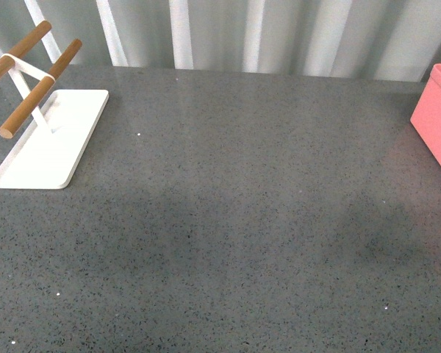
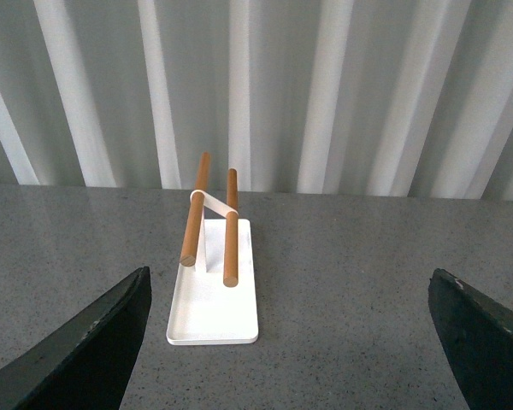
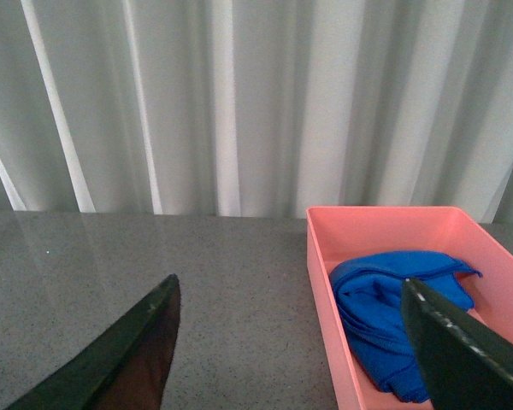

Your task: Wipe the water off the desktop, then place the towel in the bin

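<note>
The blue towel [image 3: 383, 320] lies bunched inside the salmon-pink bin [image 3: 325, 282], as the right wrist view shows. In the front view only a corner of the bin [image 1: 435, 118] shows at the right edge, and the towel is hidden there. The dark grey speckled desktop [image 1: 235, 220] looks dry, with faint darker patches. My right gripper [image 3: 295, 350] is open and empty, its dark fingers [image 3: 137, 350] apart above the desktop next to the bin. My left gripper [image 2: 291, 342] is open and empty above the desktop, facing the white tray. Neither arm shows in the front view.
A flat white tray [image 1: 51, 140] with a stand of two wooden rods [image 1: 38, 88] sits at the back left; it also shows in the left wrist view [image 2: 214, 299]. A corrugated grey-white wall [image 1: 242, 33] runs behind the desktop.
</note>
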You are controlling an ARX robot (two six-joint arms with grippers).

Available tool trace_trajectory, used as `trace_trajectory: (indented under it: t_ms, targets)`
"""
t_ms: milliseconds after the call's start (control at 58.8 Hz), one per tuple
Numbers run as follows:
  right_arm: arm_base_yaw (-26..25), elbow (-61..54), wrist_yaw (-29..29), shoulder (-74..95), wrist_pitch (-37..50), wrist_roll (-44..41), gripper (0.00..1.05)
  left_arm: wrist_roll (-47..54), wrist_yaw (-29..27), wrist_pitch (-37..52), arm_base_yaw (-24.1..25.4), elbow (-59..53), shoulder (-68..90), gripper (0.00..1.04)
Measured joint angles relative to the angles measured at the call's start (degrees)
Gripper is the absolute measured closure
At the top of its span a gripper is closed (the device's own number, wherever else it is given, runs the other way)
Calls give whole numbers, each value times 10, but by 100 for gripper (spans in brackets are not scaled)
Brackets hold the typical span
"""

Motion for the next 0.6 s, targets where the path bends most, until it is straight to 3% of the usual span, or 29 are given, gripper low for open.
trace_trajectory:
  t_ms: [136,595]
  targets:
    - [0,0,0,0,0,1,5,0,0,0,0,0,0,7]
    - [0,0,0,0,0,0,7,0,0,0,0,0,0,7]
